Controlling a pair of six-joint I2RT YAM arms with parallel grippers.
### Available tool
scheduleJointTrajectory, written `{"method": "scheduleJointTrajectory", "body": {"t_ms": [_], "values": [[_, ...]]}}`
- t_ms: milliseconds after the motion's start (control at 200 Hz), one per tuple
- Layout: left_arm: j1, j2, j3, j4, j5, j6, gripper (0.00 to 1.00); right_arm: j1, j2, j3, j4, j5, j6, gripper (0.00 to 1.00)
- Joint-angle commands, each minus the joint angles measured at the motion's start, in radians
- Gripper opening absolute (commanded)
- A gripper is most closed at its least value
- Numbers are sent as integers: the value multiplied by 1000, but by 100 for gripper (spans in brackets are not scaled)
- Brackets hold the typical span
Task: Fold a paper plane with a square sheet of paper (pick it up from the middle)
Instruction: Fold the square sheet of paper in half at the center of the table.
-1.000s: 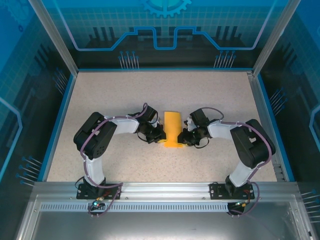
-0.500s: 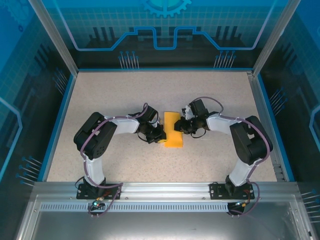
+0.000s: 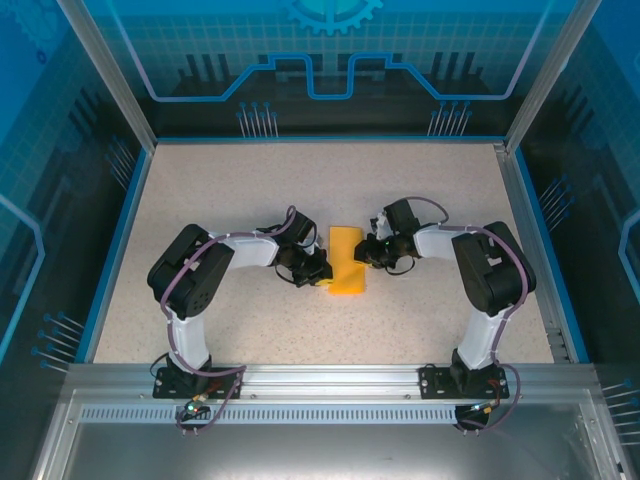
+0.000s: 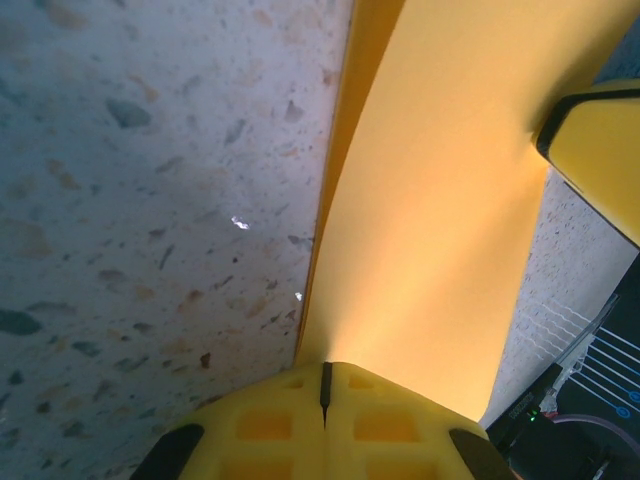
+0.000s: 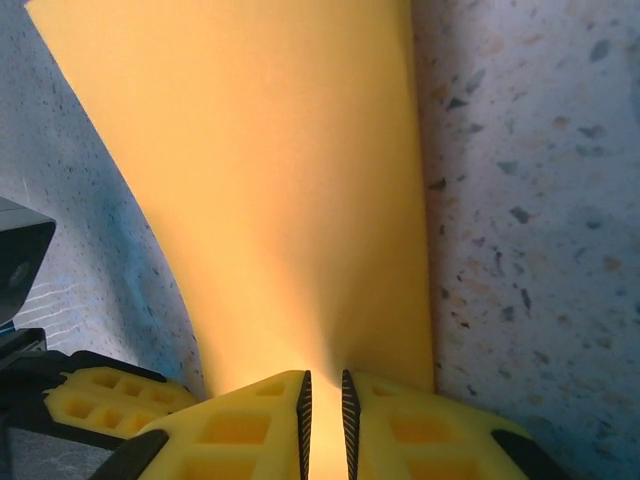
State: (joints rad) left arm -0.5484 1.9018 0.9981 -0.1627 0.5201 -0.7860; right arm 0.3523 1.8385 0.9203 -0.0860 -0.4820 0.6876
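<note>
The thin orange-yellow sheet of paper [image 3: 347,262] lies folded into a narrow strip in the middle of the speckled beige table [image 3: 220,190], between the two arms. The black left gripper [image 3: 320,275] is clenched tight, its yellow tips against the strip's near left edge. The black right gripper [image 3: 360,252] is part open at the strip's right edge farther back, its pads a little apart over the paper.
</note>
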Motion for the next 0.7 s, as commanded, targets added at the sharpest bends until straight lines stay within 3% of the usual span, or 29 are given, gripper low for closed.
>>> {"method": "scheduleJointTrajectory", "body": {"t_ms": [0, 390, 695], "values": [[-24, 56, -39, -129, -106, -4, 0, -5, -54, 22, 3, -10, -8, 19], [-25, 56, -32, -130, -108, -7, 0, 50, -93, -114, -6, -17, 20, 19], [-25, 58, -41, -125, -109, -9, 0, 42, -96, -97, -70, 21, -49, 18]]}}
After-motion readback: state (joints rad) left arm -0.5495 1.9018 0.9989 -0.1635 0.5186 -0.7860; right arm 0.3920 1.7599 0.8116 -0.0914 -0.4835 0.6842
